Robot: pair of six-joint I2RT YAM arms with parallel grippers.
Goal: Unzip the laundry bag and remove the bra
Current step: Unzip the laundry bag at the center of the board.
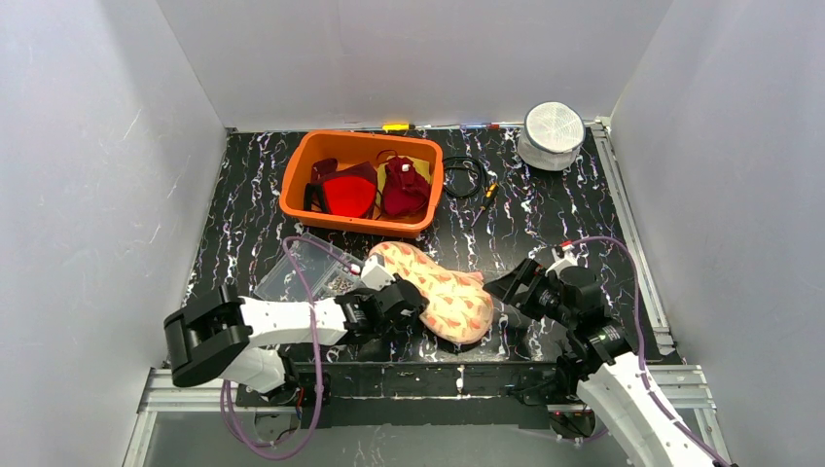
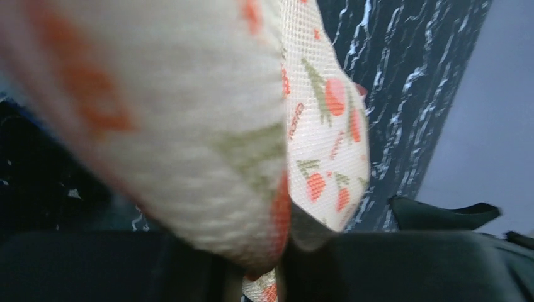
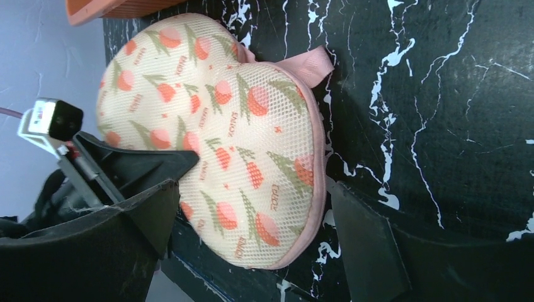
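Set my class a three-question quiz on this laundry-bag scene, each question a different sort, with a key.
1. True or false: the right gripper stands open beside the laundry bag.
2. The visible red garments lie in: A the orange bin; B the laundry bag; C the right gripper.
3. Which gripper pinches the laundry bag?
Key: 1 true; 2 A; 3 the left gripper.

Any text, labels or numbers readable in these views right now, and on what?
On the laundry bag: small red words printed among the fruit pattern, too small and blurred to read.
On the orange bin: no text visible.
Nothing else in view carries readable writing.
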